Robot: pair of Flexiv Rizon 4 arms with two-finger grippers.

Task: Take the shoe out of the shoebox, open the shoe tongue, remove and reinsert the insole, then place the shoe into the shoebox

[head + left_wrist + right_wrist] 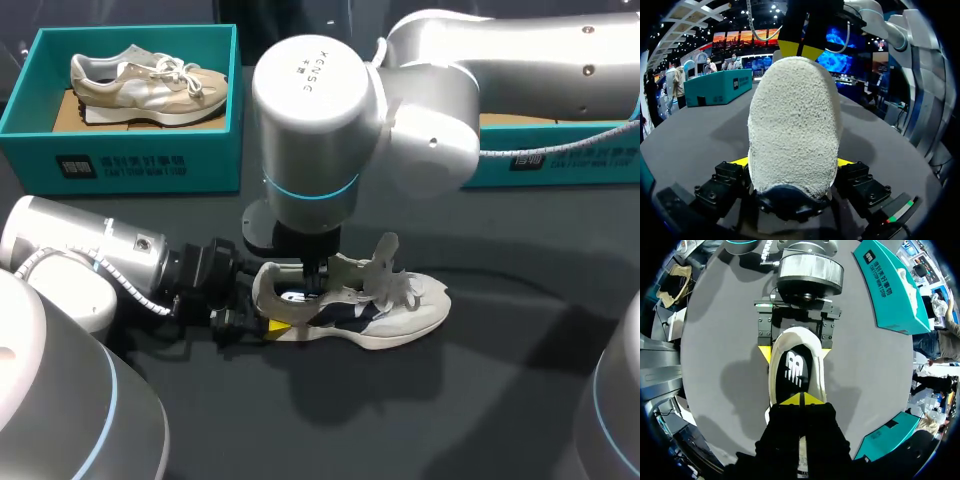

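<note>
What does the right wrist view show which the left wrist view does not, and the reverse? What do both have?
Only the right wrist view: the inside of the shoe, with its dark insole. Only the left wrist view: the rough outer back of the heel. Both: the left end effector clamping the heel from two sides, the right end effector above the shoe's opening with its tips together, and a teal shoebox on the table.
</note>
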